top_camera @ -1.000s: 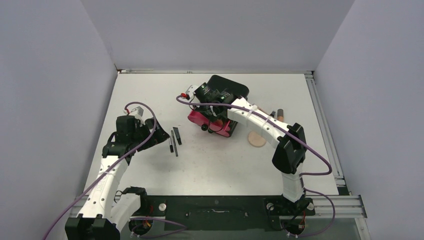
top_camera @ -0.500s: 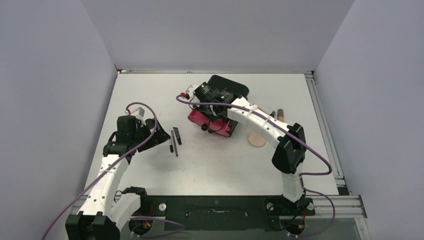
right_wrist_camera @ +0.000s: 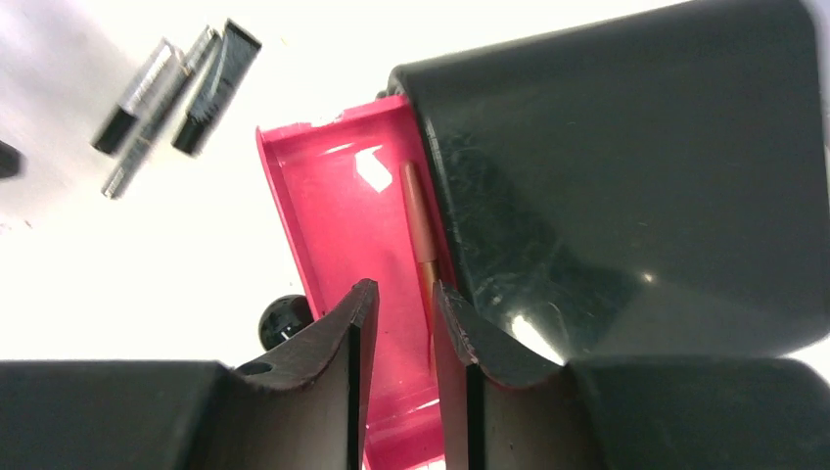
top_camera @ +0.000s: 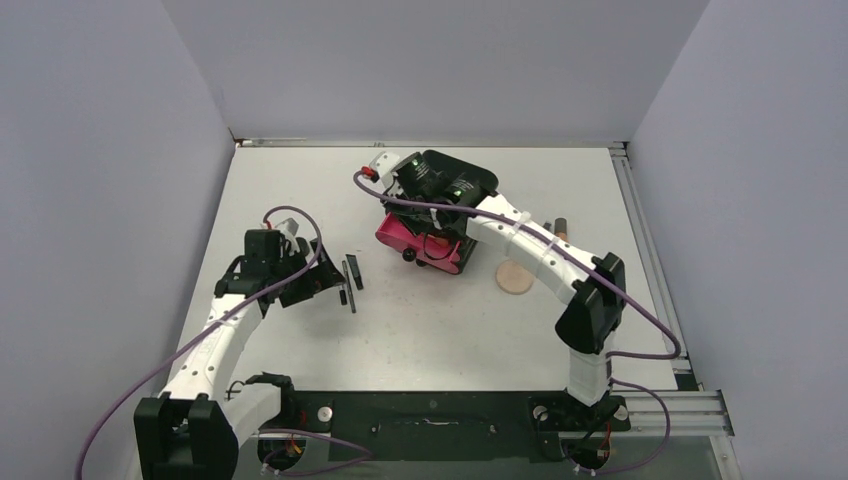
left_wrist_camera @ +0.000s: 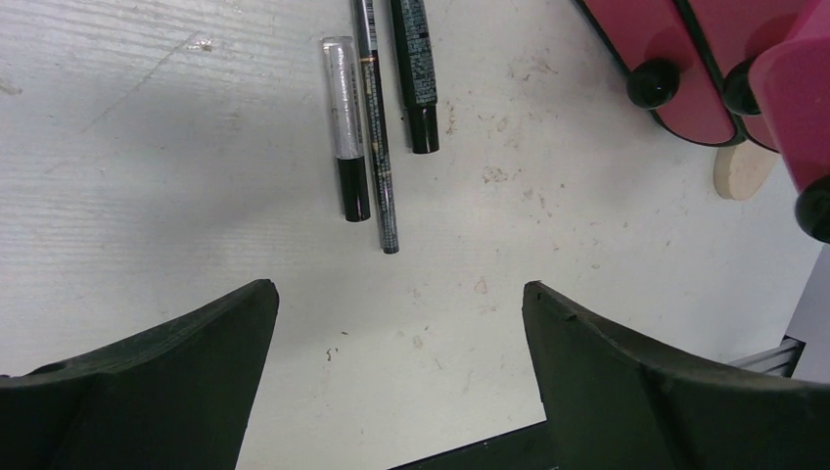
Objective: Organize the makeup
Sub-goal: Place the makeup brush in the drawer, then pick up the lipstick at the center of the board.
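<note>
Top view: my right gripper (top_camera: 402,172) hangs over the cabinet (top_camera: 470,178), and the pencils (top_camera: 348,280) lie at its eight o'clock.

Left wrist: my left gripper (left_wrist_camera: 396,294) gapes wide and empty, with the pencils at twelve. A skewed close could scatter them.

Right wrist: my jaws are barely parted and empty above the brush (right_wrist_camera: 419,230), which lies in the pink drawer (right_wrist_camera: 323,225). Dropping lower could snag the drawer's rim.

Bits that are hard to see
In the right wrist view the pencils (right_wrist_camera: 171,93) are blurry, and the brush (right_wrist_camera: 419,230) goes behind a finger (right_wrist_camera: 457,333). In the left wrist view the edge cuts off the drawers (left_wrist_camera: 646,39), and they hide most of the disc (left_wrist_camera: 744,168). From the top, what may be a tube (top_camera: 561,228) is too small to tell.
</note>
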Robot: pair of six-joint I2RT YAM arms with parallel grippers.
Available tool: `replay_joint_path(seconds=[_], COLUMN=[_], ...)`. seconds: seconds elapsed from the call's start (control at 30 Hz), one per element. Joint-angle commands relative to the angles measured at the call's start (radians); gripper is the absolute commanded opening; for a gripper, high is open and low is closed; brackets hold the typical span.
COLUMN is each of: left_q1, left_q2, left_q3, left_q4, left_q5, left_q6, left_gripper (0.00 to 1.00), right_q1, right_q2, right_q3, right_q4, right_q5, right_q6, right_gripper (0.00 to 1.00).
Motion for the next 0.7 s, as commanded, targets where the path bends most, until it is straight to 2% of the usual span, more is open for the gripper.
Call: replay_joint_path(seconds=[0.0, 0.07, 0.17, 0.23, 0.33, 0.4, 0.5, 0.57, 0.67], left_q1=[-0.006, -0.01, -0.015, -0.019, -0.025, -0.024, -0.009, 0.018, 0.046], left_q2=[0.041, 0.052, 0.053, 0.054, 0.054, 0.057, 0.05, 0.035, 0.014], left_q3=[0.019, 0.023, 0.022, 0.021, 0.021, 0.025, 0.049, 0.053, 0.058], left_q4=[0.007, 0.002, 0.0, 0.0, 0.001, -0.001, -0.014, -0.009, -0.012], left_q5=[-0.013, -0.018, -0.024, -0.031, -0.037, -0.026, -0.026, -0.023, -0.031], left_q6=[0.019, 0.02, 0.021, 0.019, 0.017, 0.016, 0.023, 0.012, -0.021], left_gripper=[0.92, 0.92, 0.91, 0.91, 0.91, 0.92, 0.97, 0.96, 0.96], right_q1=[0.005, 0.002, -0.002, -0.005, -0.024, -0.046, -0.074, -0.089, -0.094], right_q2=[-0.184, -0.242, -0.35, -0.428, -0.533, -0.591, -0.66, -0.683, -0.707], right_q3=[-0.045, -0.103, -0.211, -0.304, -0.415, -0.48, -0.554, -0.582, -0.601], right_q4=[0.166, 0.227, 0.335, 0.408, 0.498, 0.54, 0.576, 0.583, 0.576], right_q5=[0.031, 0.074, 0.12, 0.147, 0.177, 0.185, 0.221, 0.241, 0.326], right_q6=[0.111, 0.183, 0.274, 0.317, 0.398, 0.457, 0.56, 0.61, 0.704], right_gripper=[0.25, 0.27, 0.36, 0.53, 0.67, 0.71, 0.98, 0.92, 0.9])
